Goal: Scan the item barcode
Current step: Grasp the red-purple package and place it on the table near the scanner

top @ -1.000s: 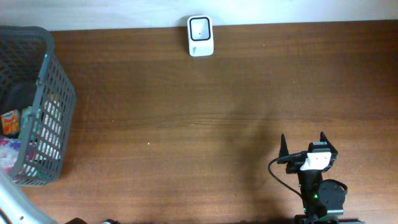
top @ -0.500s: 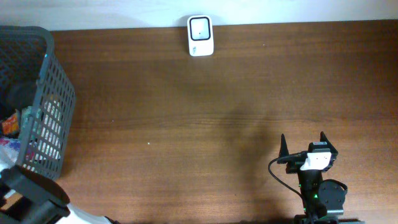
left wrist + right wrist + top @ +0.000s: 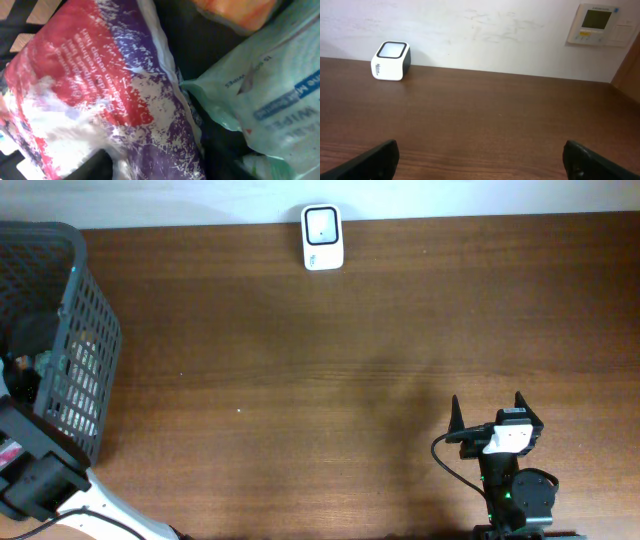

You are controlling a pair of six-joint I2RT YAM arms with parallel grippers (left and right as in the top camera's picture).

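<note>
Since a second ago the left arm (image 3: 40, 475) has swung over the basket (image 3: 88, 330) and the left claw (image 3: 18, 380) has dipped inside. Right under it lies a red-and-purple packet (image 3: 100, 90), long axis running upper left to lower right in the wrist view, beside a pale green packet (image 3: 270, 85). Whether that claw grips yet cannot be told. The right claw (image 3: 487, 412) rests spread wide, well apart; the scanner (image 3: 322, 238) stands at the far edge of the table (image 3: 300, 380).
</note>
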